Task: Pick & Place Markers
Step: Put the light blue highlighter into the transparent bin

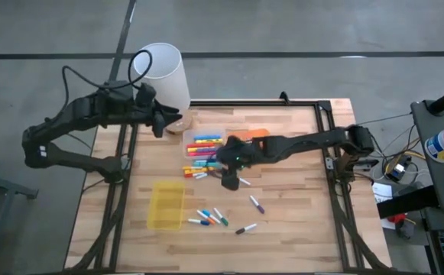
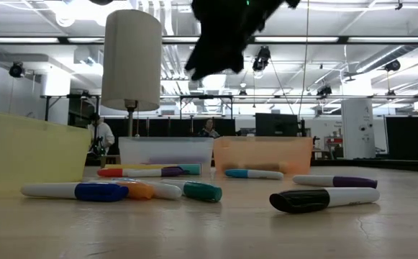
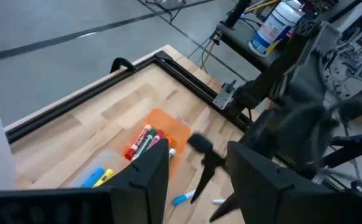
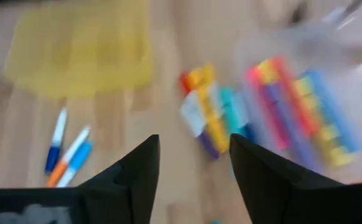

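Note:
Markers of mixed colours lie in a clear tray point(image 1: 206, 145) and in a small heap point(image 1: 197, 171) beside it on the wooden table. More lie loose near the front: a group point(image 1: 210, 218), a purple-capped one point(image 1: 257, 204) and a black-capped one point(image 1: 245, 228). My right gripper point(image 1: 229, 181) hangs open above the table, just right of the heap point(image 4: 209, 115), and holds nothing point(image 4: 194, 168). My left gripper point(image 1: 163, 126) stands open and high at the far left, beside a white cylinder, with nothing between its fingers point(image 3: 198, 180).
A tall white cylinder point(image 1: 164, 72) stands at the table's far left corner. An orange tray point(image 1: 258, 134) holds red markers point(image 3: 144, 142). A yellow tray point(image 1: 166, 205) sits near the front left. A black rail point(image 1: 325, 114) frames the table.

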You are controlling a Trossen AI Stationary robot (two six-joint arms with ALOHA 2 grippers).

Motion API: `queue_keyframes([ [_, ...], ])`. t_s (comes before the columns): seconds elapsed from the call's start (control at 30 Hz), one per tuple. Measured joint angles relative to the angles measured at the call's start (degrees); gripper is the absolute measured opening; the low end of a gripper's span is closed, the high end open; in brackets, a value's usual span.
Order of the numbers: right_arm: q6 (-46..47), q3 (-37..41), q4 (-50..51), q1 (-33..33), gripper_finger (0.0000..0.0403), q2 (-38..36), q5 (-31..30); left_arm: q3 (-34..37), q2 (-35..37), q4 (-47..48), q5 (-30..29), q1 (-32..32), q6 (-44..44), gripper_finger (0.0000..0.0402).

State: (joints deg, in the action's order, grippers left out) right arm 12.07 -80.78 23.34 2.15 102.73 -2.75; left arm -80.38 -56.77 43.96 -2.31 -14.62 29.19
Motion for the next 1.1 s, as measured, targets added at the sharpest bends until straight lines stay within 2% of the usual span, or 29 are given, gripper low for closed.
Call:
queue_keyframes([
  [0.07,0.9,0.6,-0.6,0.1,0.0207,2.4,1.8,0.0,0.0,0.1,0.1,0.1,0.1,0.0156],
  [0.2,3.1,0.3,-1.2,0.2,0.0217,7.8,1.5,0.0,-0.3,0.2,0.3,0.2,0.1,0.0156],
  [0.57,-0.2,-9.4,2.6,0.2,0.0198,19.7,-1.2,0.0,-0.5,0.4,0.8,0.2,0.1,0.0156],
  [0.73,-2.5,-12.6,7.7,-0.1,0.0190,21.3,-2.1,0.0,-0.5,0.5,1.2,0.2,0.5,0.0156],
  [1.1,-8.6,-11.8,8.6,-1.9,0.0187,20.9,-6.1,0.0,-0.7,0.6,1.1,0.2,0.8,0.0156],
])
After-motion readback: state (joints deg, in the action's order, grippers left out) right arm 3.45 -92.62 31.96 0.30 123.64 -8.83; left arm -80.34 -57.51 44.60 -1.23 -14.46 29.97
